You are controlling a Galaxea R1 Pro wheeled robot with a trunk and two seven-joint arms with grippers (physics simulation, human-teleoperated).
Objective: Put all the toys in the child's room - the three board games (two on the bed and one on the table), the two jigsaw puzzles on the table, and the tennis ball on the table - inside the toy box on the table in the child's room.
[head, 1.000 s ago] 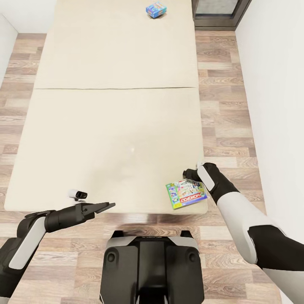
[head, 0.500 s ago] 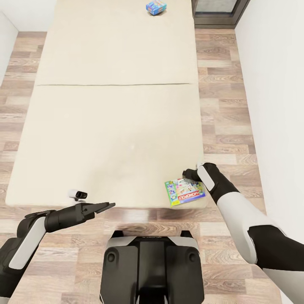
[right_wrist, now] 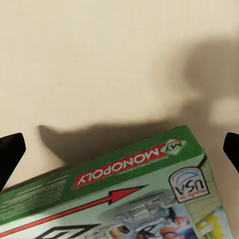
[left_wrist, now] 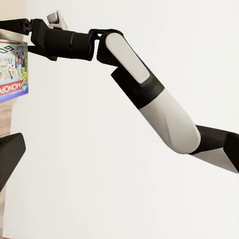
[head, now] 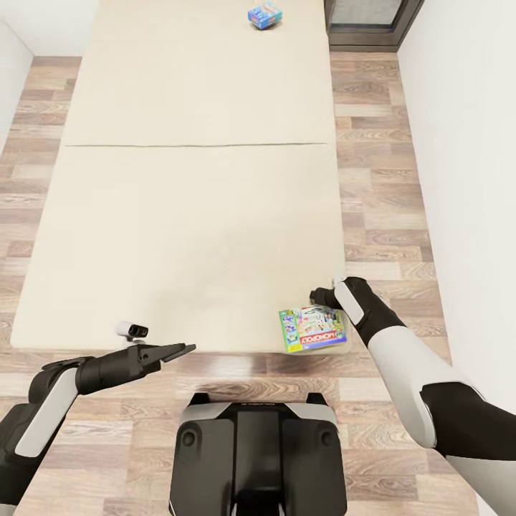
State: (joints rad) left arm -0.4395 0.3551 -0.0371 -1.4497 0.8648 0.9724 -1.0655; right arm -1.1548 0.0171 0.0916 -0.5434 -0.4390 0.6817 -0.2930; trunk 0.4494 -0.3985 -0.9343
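— Head view had the robot drawn up at the near end of the bed (head: 179,236), didn't it? What was nearest?

— The left gripper (head: 183,350), hanging by the near edge, its fingers wide apart, holding nothing. Just beyond, at the near right corner of the mattress, the Monopoly box (head: 313,328) lay flat, its corner poking a little over the edge.

— And the right gripper (head: 320,294)?

— Right over the far side of that box. In the right wrist view its fingertips (right_wrist: 11,152) stood wide apart, with the box (right_wrist: 124,199) between them but untouched. Spread, not gripping.

— Anything further off?

— The small blue game (head: 264,14), well apart at the far end of the bed, past the seam.

— So how far along did you judge it?

— Barely begun, I'd say. Both bed games were still on the mattress; neither was lifted. The table, toy box, puzzles and ball weren't before me, so I couldn't speak for them. The first pickup looked like the step in hand.
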